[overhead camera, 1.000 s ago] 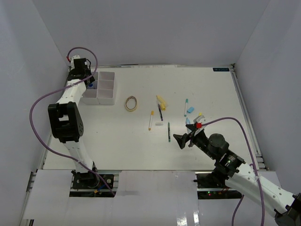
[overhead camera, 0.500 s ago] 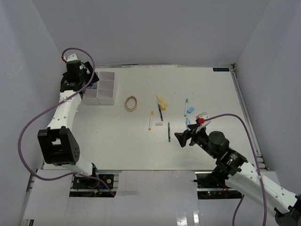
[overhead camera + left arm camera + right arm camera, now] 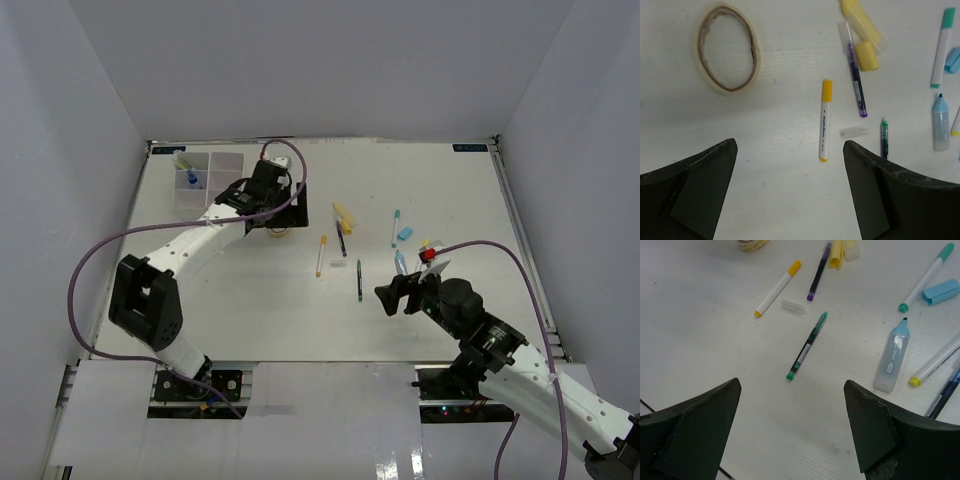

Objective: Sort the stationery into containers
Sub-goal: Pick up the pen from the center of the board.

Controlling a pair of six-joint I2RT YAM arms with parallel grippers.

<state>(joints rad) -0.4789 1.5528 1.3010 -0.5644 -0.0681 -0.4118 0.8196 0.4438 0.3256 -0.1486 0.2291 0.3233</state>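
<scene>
The stationery lies scattered mid-table. My left gripper [image 3: 290, 212] [image 3: 790, 150] hovers open and holds nothing. The tan ring [image 3: 756, 50] is ahead to its left and a yellow-capped white marker [image 3: 824, 122] straight ahead. Beyond that are a purple pen [image 3: 856, 75] and a yellow highlighter [image 3: 862, 30]. My right gripper [image 3: 395, 297] [image 3: 792, 385] is also open and holding nothing, above the table just short of a green pen [image 3: 807, 345]. To its right lie a light blue highlighter [image 3: 892, 362], a teal marker [image 3: 926, 277] and a blue highlighter cap. The white containers tray [image 3: 210, 153] at far left holds a blue-capped bottle [image 3: 191, 178].
A clear pen cap [image 3: 794, 307] lies between the yellow-capped marker and the green pen. A yellow-tipped white pen [image 3: 937, 362] and a dark blue pen [image 3: 945, 395] lie at the right. White walls close in the table on three sides.
My left arm swung away from the tray to the middle of the table beside the ring, and its jaws opened. The right arm barely moved.
</scene>
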